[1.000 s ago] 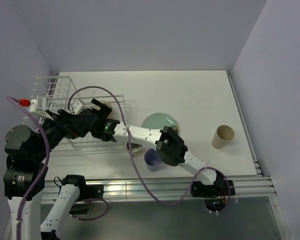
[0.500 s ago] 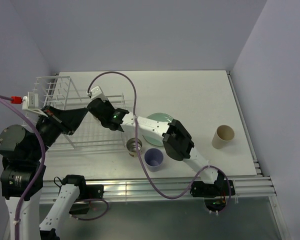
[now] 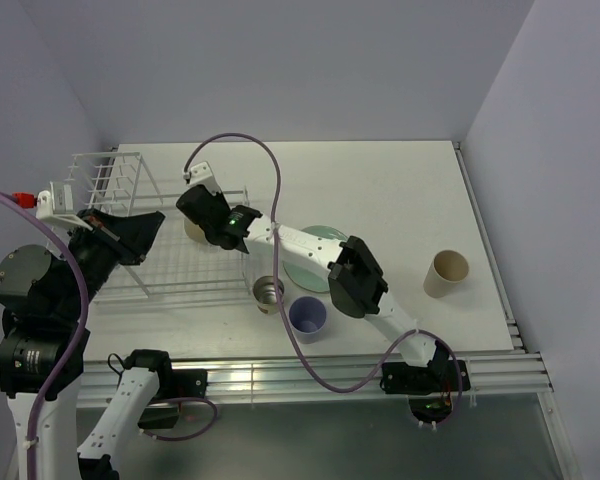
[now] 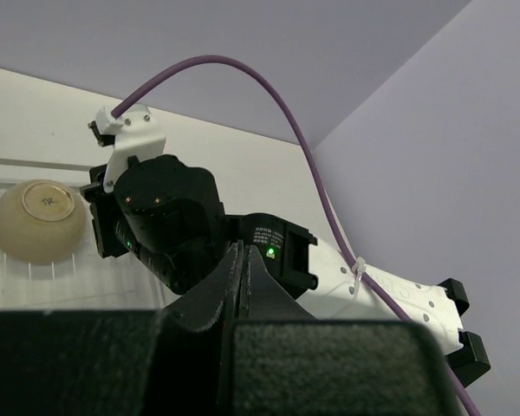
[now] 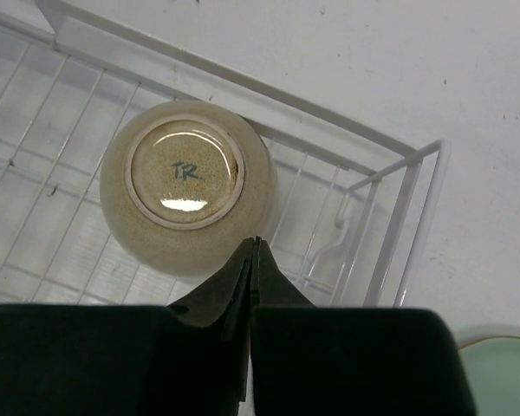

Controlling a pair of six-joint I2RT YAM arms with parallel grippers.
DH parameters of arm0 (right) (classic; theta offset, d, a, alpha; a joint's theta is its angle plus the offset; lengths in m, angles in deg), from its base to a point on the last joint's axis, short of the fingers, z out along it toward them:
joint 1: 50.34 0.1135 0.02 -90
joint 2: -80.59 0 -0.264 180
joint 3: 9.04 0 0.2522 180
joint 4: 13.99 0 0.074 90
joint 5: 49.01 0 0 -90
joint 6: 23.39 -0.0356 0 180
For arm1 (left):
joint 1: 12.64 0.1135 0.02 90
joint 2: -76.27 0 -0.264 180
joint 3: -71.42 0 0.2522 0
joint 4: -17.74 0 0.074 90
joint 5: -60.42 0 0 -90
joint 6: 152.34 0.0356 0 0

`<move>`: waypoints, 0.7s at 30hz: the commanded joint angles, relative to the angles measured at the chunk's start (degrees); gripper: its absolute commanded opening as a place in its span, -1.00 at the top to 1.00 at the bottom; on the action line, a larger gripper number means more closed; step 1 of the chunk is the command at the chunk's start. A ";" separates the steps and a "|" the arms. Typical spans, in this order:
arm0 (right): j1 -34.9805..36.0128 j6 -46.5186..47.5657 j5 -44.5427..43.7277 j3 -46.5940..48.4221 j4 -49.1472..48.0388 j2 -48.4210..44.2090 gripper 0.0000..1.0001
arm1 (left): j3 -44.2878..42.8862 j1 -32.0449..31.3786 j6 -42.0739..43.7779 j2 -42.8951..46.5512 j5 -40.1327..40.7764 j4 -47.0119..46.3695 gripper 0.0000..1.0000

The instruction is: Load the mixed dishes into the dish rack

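Cream in colour, the round glazed bowl (image 5: 186,208) is being seen upside down on the floor wires of the white wire dish rack (image 3: 102,180), near one corner. The right gripper (image 5: 253,251) is being held just above it, fingers pressed together on nothing. The left gripper (image 4: 240,260) is being held off to the side, fingers likewise pressed together and empty. By the look of it, one dish of five is being counted as loaded. The pale green flower-motif plate (image 3: 302,274), small steel cup (image 3: 268,293), lavender cup (image 3: 307,316) and beige tumbler (image 3: 446,272) are being left on the white table (image 3: 400,190), not yet racked.
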 commanded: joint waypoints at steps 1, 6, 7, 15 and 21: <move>-1.49 -1.05 0.31 4.48 0.57 2.24 1.00 | -1.48 -0.15 1.94 0.22 1.70 0.66 1.00; -2.63 -0.87 0.66 6.07 0.93 4.09 1.00 | -1.65 -0.15 2.65 0.40 2.05 1.45 1.00; -2.81 -0.96 0.83 6.33 1.01 4.53 1.00 | -1.57 -0.15 2.56 0.40 1.88 1.36 1.00; -2.81 -0.35 2.15 8.43 1.80 7.43 1.00 | -0.95 -0.15 2.65 0.40 1.44 0.83 1.00; -1.41 1.67 6.98 12.91 1.02 10.41 1.00 | -0.42 -0.15 3.00 0.40 1.35 0.83 1.00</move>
